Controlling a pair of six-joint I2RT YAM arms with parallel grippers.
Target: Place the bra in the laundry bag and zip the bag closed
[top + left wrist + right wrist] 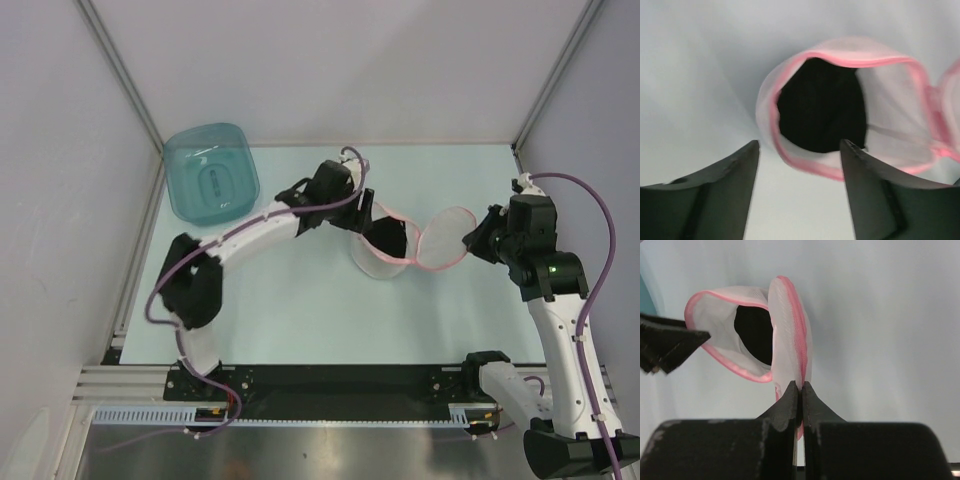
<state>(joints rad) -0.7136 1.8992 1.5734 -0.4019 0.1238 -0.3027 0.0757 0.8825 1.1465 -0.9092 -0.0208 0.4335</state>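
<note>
Left wrist: bra (820, 105) inside laundry bag (892, 110), just beyond parted left jaws

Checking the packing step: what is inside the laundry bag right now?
The black bra lies inside the open half of the laundry bag, against one side. Its cups and straps cannot be told apart, and the near rim covers its lower edge.
</note>
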